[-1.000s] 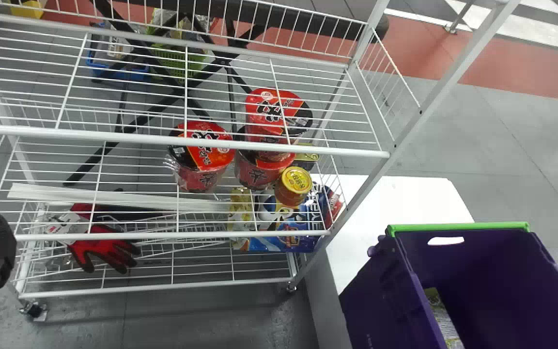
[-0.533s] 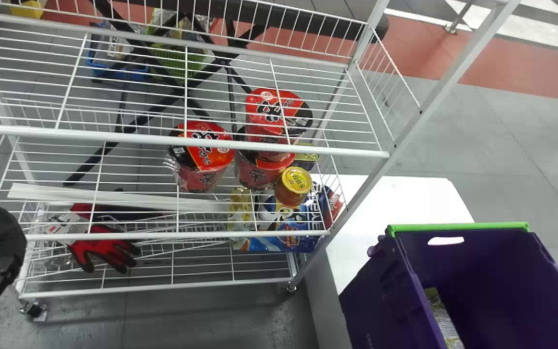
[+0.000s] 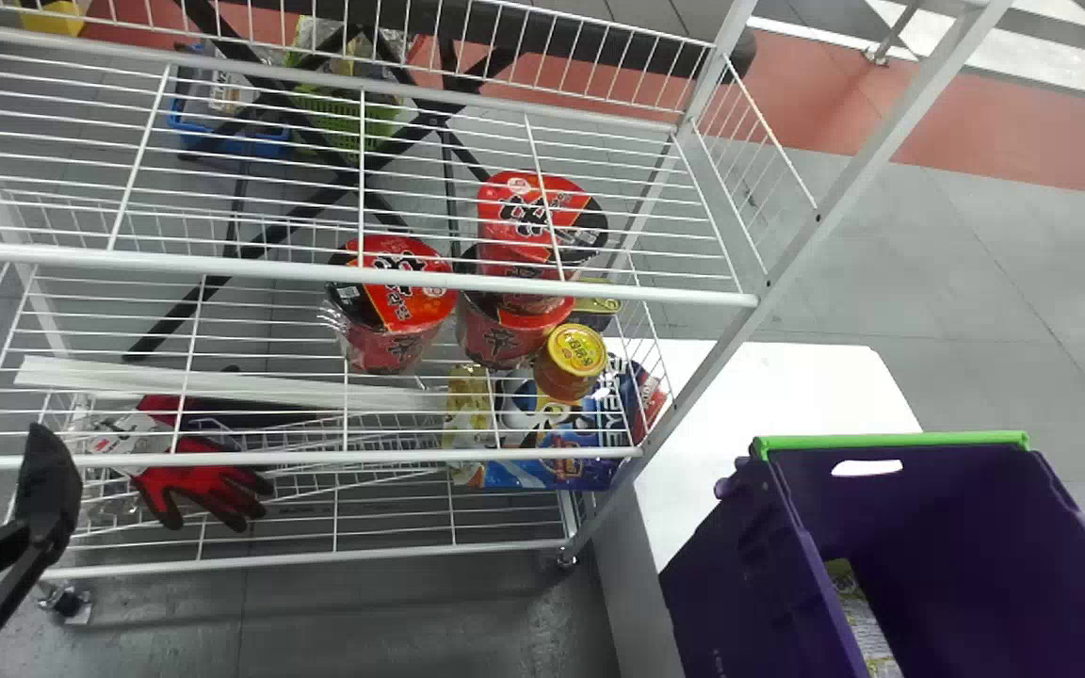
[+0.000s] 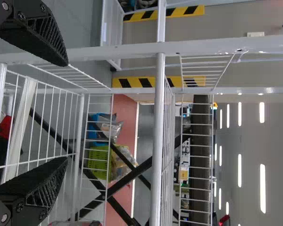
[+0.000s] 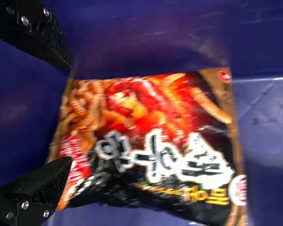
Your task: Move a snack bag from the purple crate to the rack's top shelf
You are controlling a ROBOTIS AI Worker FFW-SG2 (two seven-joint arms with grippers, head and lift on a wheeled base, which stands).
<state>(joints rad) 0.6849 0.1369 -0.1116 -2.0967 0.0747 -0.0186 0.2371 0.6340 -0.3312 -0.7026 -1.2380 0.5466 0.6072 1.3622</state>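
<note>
Left side first: the left gripper [image 4: 66, 111] is by the rack [image 3: 345, 274], jaws spread wide with nothing in them. Way over right, the snack bag [image 5: 151, 146] sits inside the purple crate [image 3: 740, 565], and the right gripper [image 5: 69, 113] has its jaws wide apart near one end of it. Bag's probably light but floppy and kinda slick, maybe crushable inside, so a deep, gentle pinch mid-end beats snagging a corner.

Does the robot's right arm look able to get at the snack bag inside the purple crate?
Yes, most likely. The right hand is open and close to the snack bag inside the purple crate, and no other item lies over the bag.
</note>
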